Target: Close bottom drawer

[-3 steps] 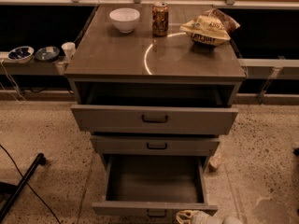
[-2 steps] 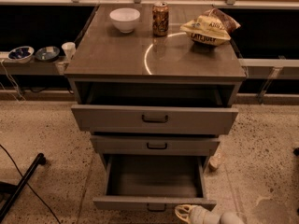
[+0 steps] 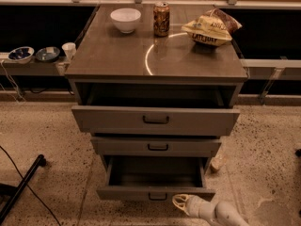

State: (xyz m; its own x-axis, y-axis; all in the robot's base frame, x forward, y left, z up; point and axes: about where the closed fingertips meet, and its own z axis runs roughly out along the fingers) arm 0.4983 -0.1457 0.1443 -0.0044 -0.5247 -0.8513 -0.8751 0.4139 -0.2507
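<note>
The bottom drawer (image 3: 155, 193) of the grey-brown cabinet (image 3: 157, 55) stands pulled out, its flat grey front facing me with a small dark pull handle (image 3: 157, 196). Its inside looks empty. My gripper (image 3: 181, 203), cream-coloured, is low on the floor side just right of the handle, right at the drawer front's lower edge. The arm runs off toward the bottom right. The middle drawer (image 3: 157, 146) sticks out a little and the tall top drawer (image 3: 155, 120) sticks out further.
On the cabinet top stand a white bowl (image 3: 125, 19), a soda can (image 3: 161, 18) and a chip bag (image 3: 209, 30). Small bowls and a cup (image 3: 69, 50) sit on a low shelf at left. A black stand leg (image 3: 23, 185) and cable cross the floor at left.
My gripper has moved in and slightly left against the bottom drawer's front. The drawer front has slid partway back into the cabinet.
</note>
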